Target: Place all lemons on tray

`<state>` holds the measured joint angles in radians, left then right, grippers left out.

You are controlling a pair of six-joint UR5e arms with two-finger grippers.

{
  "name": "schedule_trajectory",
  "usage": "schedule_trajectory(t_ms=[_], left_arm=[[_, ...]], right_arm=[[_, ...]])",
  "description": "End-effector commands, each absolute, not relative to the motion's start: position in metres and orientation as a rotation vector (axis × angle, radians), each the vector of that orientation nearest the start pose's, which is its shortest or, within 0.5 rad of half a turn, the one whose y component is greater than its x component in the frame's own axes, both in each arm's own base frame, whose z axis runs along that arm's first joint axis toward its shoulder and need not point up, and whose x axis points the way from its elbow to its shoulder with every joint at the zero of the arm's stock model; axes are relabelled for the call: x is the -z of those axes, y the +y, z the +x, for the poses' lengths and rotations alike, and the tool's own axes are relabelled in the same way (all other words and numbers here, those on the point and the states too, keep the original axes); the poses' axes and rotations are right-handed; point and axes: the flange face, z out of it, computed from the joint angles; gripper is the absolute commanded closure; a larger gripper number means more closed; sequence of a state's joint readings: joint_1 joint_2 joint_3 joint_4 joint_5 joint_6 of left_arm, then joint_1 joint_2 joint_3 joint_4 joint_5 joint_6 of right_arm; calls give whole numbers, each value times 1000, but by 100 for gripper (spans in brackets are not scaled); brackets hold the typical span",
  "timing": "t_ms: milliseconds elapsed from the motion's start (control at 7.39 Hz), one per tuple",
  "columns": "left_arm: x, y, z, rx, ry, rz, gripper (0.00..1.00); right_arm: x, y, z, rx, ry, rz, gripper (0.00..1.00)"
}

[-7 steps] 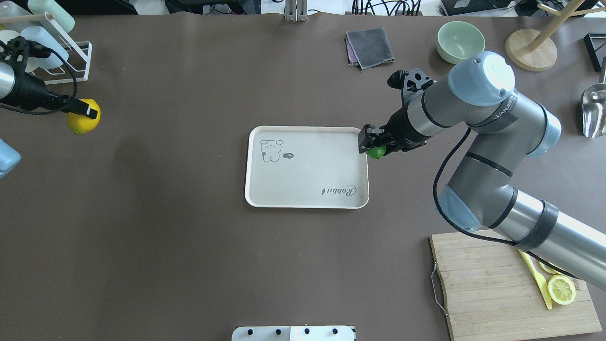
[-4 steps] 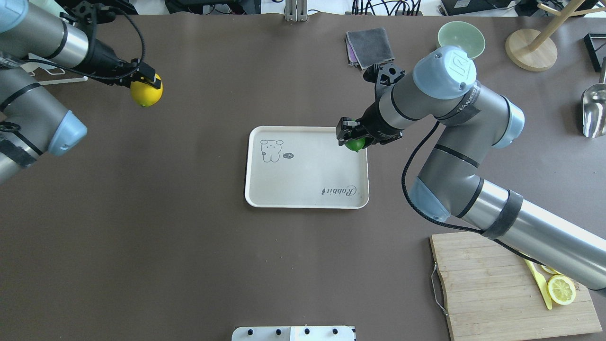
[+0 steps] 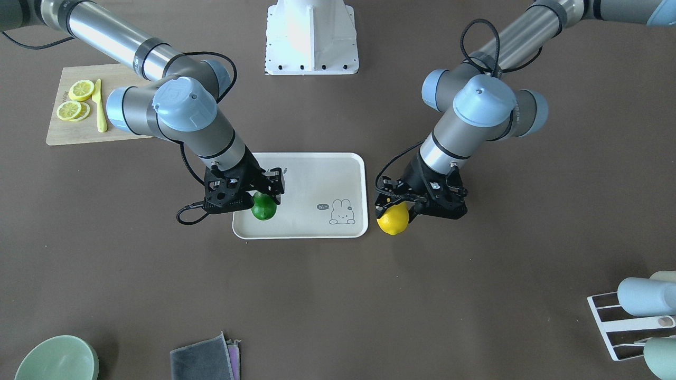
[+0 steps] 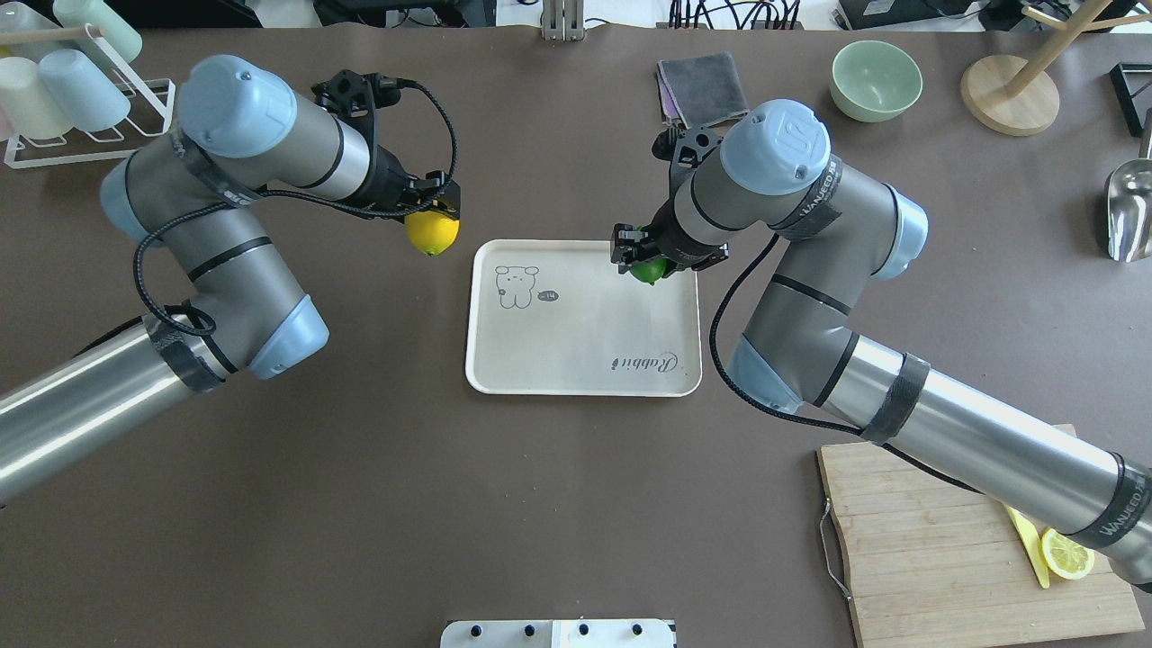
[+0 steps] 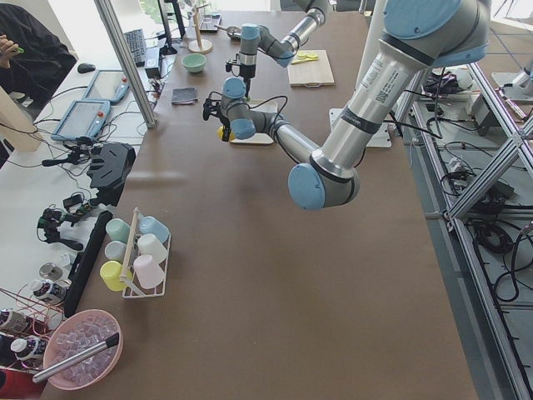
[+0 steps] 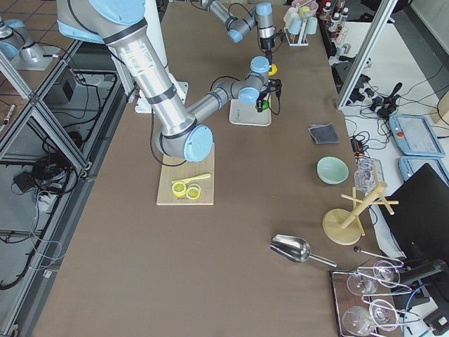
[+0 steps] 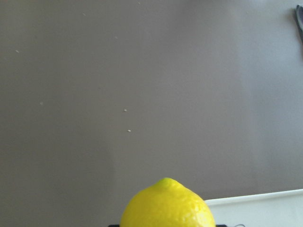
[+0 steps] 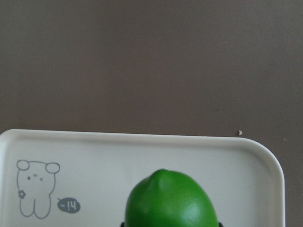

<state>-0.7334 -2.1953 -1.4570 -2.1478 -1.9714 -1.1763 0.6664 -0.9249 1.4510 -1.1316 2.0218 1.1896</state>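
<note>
The beige tray (image 4: 585,360) with the bunny drawing lies at the table's middle; it also shows in the front view (image 3: 317,169). My right gripper (image 4: 646,261) is shut on the green lemon (image 4: 648,269) and holds it above the tray's far right corner; the green lemon fills the bottom of the right wrist view (image 8: 171,201) and shows in the front view (image 3: 263,208). My left gripper (image 4: 434,220) is shut on the yellow lemon (image 4: 432,233), held just left of the tray's far left corner. The yellow lemon also shows in the front view (image 3: 393,218) and the left wrist view (image 7: 168,205).
A wooden cutting board (image 4: 909,549) with a lemon slice (image 4: 1067,551) and yellow toy knife (image 4: 1028,547) lies front right. A grey cloth (image 4: 704,88), green bowl (image 4: 876,79), wooden stand (image 4: 1010,92) and metal scoop (image 4: 1129,211) lie far right. A cup rack (image 4: 63,85) stands far left.
My left arm has swung right with the yellow lemon, from the table's far left to beside the tray. My right gripper has carried the green lemon left over the tray's far right corner.
</note>
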Motion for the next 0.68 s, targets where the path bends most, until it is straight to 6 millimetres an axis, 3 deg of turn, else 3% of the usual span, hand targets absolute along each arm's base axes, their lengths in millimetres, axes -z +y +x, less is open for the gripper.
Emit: schedule_trajectory(t_ms=[0,135,271,406,541], left_arm=[[-253,-516,508,110,1088,257,100],[-246,-511,512,108,1087,260,100],[-241,-504,518,110,1089,272,100],[-238,-485,536,124,1087,258,100],[-233,-464,559,116,1069,276,100]], right_arm=[[-276,-492,-543,-28,-1023,83,100],[-277,-483,-552,-21,-1016,84,100],[-280,-482,-554,-22,-1009,77,58],[-286,-481,-555,-24,-1004,73,1],[-282,-489,-546,-37,-1011,78,0]])
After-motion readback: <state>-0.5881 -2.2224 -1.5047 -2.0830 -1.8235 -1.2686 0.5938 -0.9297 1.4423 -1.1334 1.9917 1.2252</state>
